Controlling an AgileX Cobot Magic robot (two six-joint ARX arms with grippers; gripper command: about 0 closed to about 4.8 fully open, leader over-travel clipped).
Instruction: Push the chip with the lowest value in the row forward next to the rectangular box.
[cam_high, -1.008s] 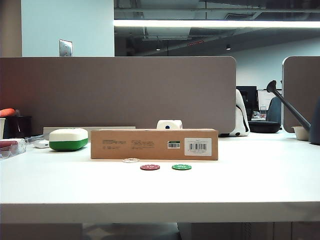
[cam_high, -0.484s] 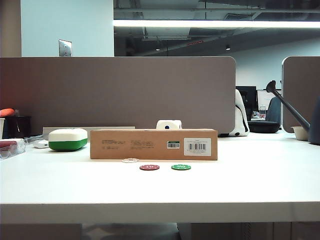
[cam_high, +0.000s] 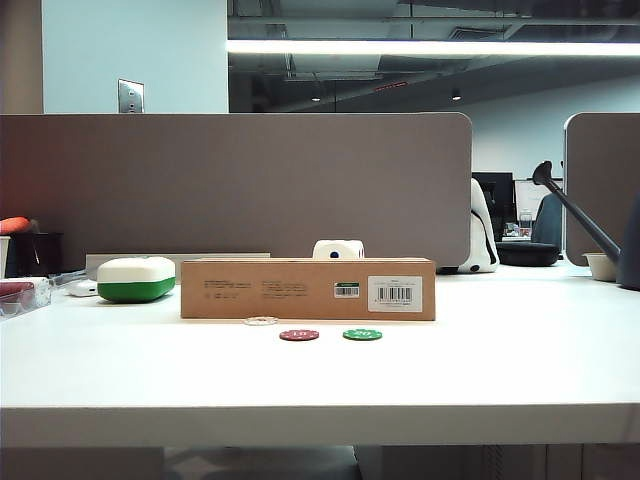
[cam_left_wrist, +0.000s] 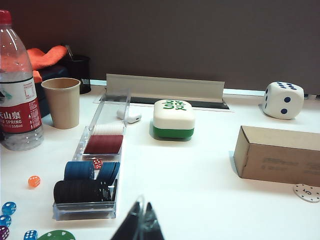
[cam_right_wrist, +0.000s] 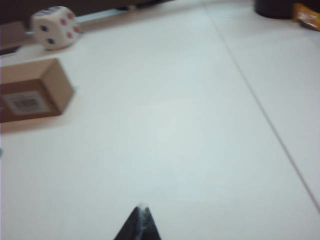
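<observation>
White chip (cam_high: 261, 321) sits right by the box (cam_high: 308, 289), ahead of red chip (cam_high: 299, 335) & green chip (cam_high: 362, 334), so push looks done; left gripper (cam_left_wrist: 140, 226) & right gripper (cam_right_wrist: 139, 223), both w/ jaws closed, empty, hang well off the box.

Cut-off, hidden and blurred parts around the rectangular box

In the left wrist view the rectangular box (cam_left_wrist: 280, 155) runs off the frame edge, and the chip (cam_left_wrist: 307, 192) just in front of it is clipped too. The left gripper (cam_left_wrist: 141, 225) shows only dark fingertips. The right wrist view is blurred: the box's barcode label (cam_right_wrist: 24, 102) is unreadable, and the right gripper (cam_right_wrist: 140, 225) shows only its tip. From the exterior view, neither gripper appears, and the die (cam_high: 338, 249) behind the box is half hidden.
</observation>
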